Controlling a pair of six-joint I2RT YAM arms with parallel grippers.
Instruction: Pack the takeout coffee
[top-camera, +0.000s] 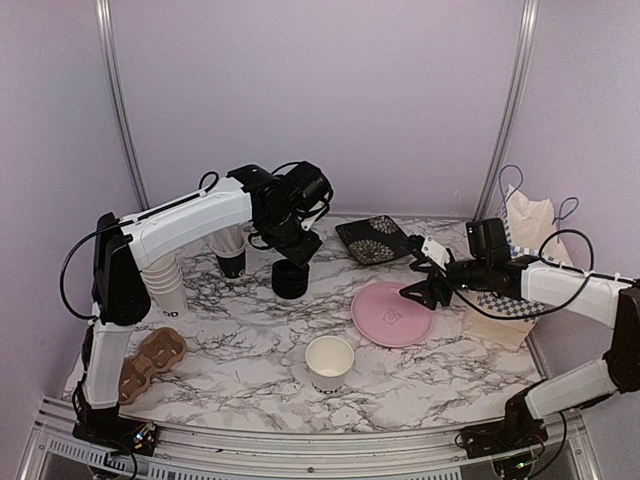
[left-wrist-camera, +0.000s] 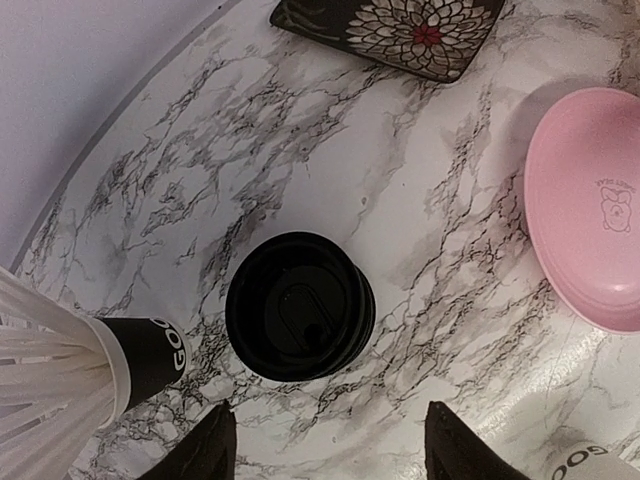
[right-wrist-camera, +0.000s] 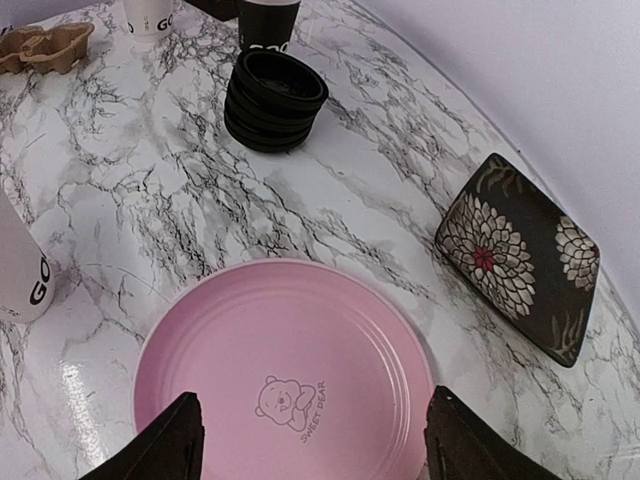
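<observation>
A stack of black coffee lids sits on the marble table. My left gripper hovers just above and beside it, jaws open, nothing between the fingers. An open white paper cup stands upright near the front middle. A black cup stands beside a stack of white cups. My right gripper hangs open over a pink plate, holding nothing.
A brown cardboard cup carrier lies at the front left. A dark floral tray sits at the back. A paper bag with handles stands at the right edge behind the right arm.
</observation>
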